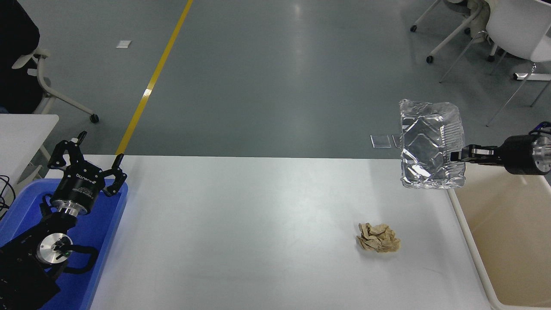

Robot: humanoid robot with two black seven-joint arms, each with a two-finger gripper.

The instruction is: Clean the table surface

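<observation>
Now right end effector [461, 154] is clamping foil tray [430, 146] rim, hanging above surface [258, 224] edge; you're wanting it fully over beige bin [508, 241] before letting go.

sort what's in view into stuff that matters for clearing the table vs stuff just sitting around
Part of the job:
table surface
foil tray, held up by the right gripper
crumpled brown paper, lying on the table
beige bin

Just around:
left gripper, parked open over the blue tray
chairs
yellow floor line
</observation>
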